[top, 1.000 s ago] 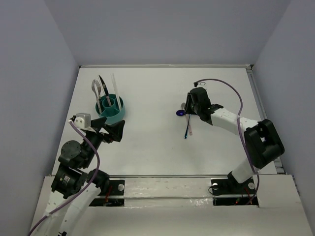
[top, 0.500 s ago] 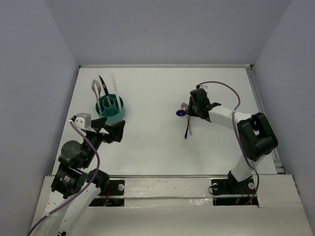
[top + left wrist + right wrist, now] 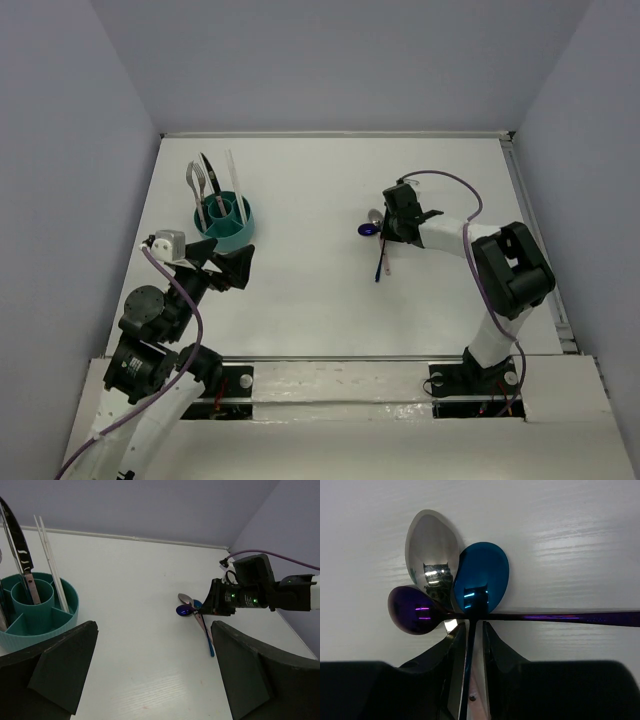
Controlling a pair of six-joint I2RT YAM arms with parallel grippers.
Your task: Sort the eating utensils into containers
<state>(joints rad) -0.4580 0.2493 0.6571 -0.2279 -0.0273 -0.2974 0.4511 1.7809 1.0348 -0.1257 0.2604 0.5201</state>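
Three spoons lie fanned on the table: a silver spoon, a blue spoon and a purple spoon. They also show in the top view and in the left wrist view. My right gripper is low over them, its jaws drawn narrow around the blue spoon's handle. The teal caddy stands at the far left and holds a fork, a dark knife and pale chopsticks. My left gripper is open and empty, near the caddy.
The purple spoon's handle runs off to the right across the blue one. A pink handle and a blue handle point toward the near edge. The table's raised edges and grey walls close in the area.
My right arm has folded in and its gripper has settled a little lower and toward the near edge, onto the spoons. The spoons, the caddy and the left arm have not moved.
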